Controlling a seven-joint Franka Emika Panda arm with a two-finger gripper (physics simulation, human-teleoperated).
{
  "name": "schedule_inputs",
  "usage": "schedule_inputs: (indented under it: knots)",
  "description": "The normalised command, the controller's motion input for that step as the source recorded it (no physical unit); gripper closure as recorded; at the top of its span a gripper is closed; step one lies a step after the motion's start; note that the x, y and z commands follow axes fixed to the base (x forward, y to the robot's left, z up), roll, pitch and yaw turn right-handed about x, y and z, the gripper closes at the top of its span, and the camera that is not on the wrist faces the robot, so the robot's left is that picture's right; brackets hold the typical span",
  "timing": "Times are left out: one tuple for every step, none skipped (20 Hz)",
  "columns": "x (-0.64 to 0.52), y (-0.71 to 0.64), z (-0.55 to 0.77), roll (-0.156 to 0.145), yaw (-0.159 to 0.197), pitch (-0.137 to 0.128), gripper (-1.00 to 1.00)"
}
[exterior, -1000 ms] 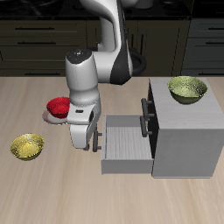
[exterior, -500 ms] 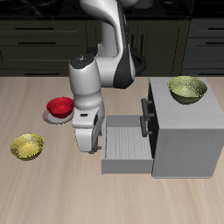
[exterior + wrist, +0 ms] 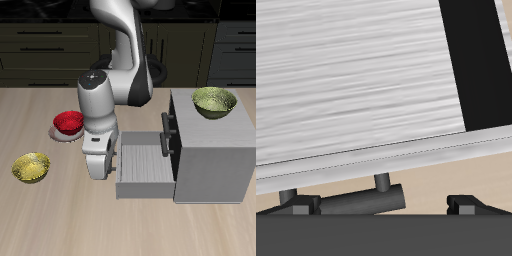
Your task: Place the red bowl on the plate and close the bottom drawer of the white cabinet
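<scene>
The red bowl sits on the plate, whose rim shows under it, behind the arm. The white cabinet stands beside them with its bottom drawer pulled out. My gripper hangs low right in front of the drawer's front panel. In the wrist view the drawer's grey inside fills the frame, and the dark bar handle lies close to my gripper. Its fingertips stand wide apart on either side, open and holding nothing.
One yellow-green bowl lies on the table near the left edge of the view, on the far side of the arm from the cabinet. Another yellow-green bowl rests on the cabinet's top. The upper drawer's handle juts out above the open drawer.
My gripper has come down and moved toward the table's front edge, ending level with the drawer's front. The red bowl stays on the plate and the drawer has barely shifted.
</scene>
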Motion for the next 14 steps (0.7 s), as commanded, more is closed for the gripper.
schedule_inputs:
  knots:
    - [0.03,-0.03,-0.10,-0.015,-0.024,0.038,-1.00]
    - [0.02,0.08,-0.12,0.016,0.026,-0.084,-1.00]
    - [0.07,0.01,-0.10,0.000,-0.029,0.009,-1.00]
    - [0.11,0.05,0.03,0.004,-0.034,-0.057,-1.00]
    - [0.26,0.05,0.54,0.003,-0.164,-0.406,-1.00]
    - [0.13,0.04,0.06,0.011,-0.074,-0.055,-1.00]
    - [0.08,-0.01,-0.01,0.005,-0.001,-0.058,-1.00]
    - [0.00,0.00,0.00,0.000,0.000,0.000,-1.00]
    - [0.25,0.11,-0.15,0.043,0.123,-0.243,-1.00]
    - [0.17,0.15,-0.07,0.007,-0.119,-0.097,-1.00]
    - [0.02,0.08,-0.03,0.001,-0.022,-0.028,-1.00]
    - [0.33,0.55,-0.11,0.084,0.010,-0.189,-1.00]
    - [0.11,0.28,-0.01,0.057,-0.017,-0.066,-1.00]
    - [0.08,0.22,-0.04,0.020,0.001,-0.103,-1.00]
